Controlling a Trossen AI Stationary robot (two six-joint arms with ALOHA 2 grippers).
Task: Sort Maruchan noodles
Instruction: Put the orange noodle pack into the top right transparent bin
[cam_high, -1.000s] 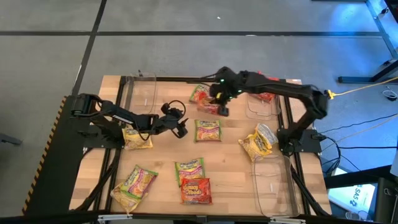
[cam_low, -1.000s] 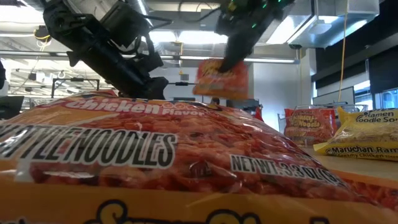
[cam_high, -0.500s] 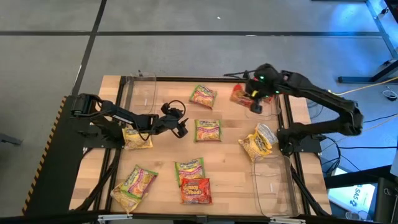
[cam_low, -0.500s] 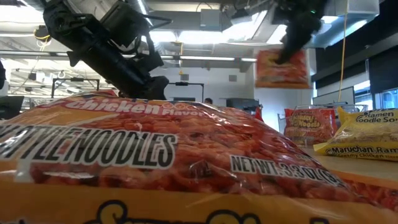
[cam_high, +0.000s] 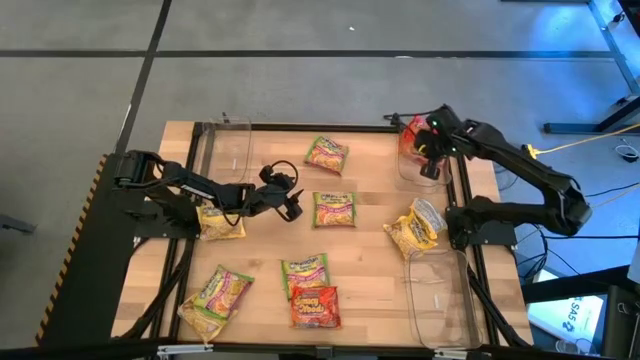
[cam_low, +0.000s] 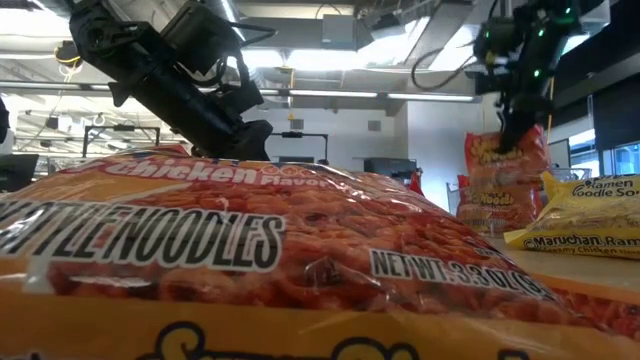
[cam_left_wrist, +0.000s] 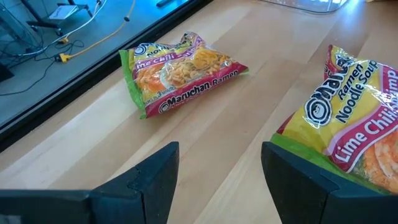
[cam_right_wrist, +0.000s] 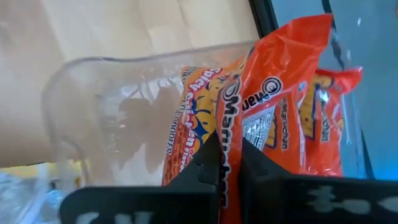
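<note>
Wooden table (cam_high: 370, 250): right gripper (cam_high: 428, 160) pinching red-orange packet (cam_right_wrist: 249, 124) upright over bin (cam_right_wrist: 118, 112).

I hold one red-orange packet (cam_high: 412, 136) upright in a clear bin (cam_high: 405, 172); eight other packets (cam_high: 333, 208) lie scattered flat.

Foreground: red-orange noodle packet (cam_low: 250, 270) filling most of the frame, printed "Chicken" and "NET WT"; upper left: dark left arm (cam_low: 170, 75) slanting down, its tool end not clear; upper right: right tool (cam_low: 512, 148) coming from above, fingers pinched on top edge of a hanging red-orange packet (cam_low: 505, 165); just behind it, another red-orange packet (cam_low: 487, 210); far right: yellow packet (cam_low: 585, 225) lying on the desk (cam_low: 600, 285); background: ceiling lights, room.
</note>
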